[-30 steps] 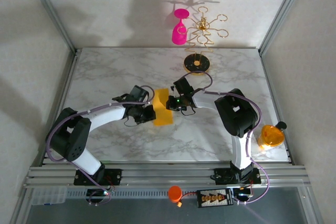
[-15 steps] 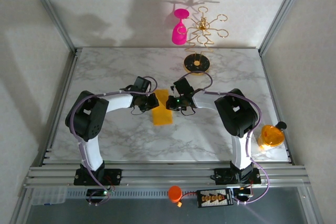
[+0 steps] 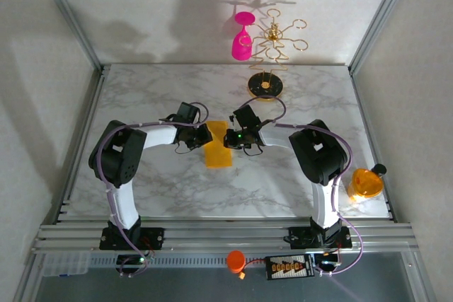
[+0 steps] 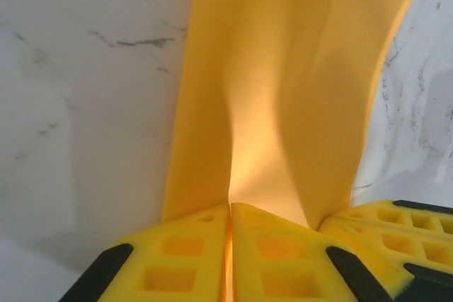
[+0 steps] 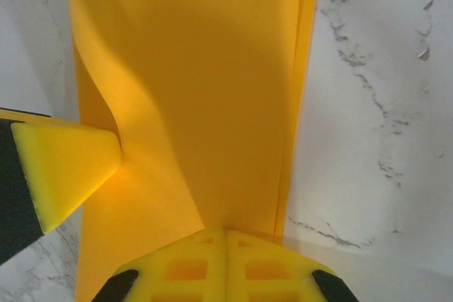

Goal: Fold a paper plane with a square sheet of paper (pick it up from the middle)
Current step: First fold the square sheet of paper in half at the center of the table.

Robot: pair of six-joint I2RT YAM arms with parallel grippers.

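On marble table [image 3: 141, 189]: folded orange-yellow paper [image 3: 219, 149], left gripper [image 4: 230, 211] pressing on its left part, right gripper [image 5: 226, 235] clamped on right.

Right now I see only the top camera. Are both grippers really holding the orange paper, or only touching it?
Observer: In the left wrist view, the left gripper is nearly shut and presses on the sheet of paper, without pinching it.
Operator: And the right one?
Observer: In the right wrist view, the right gripper is shut on the paper.
Operator: Is it one layer there?
Observer: No. Layered edges show along its right side, so it looks folded.
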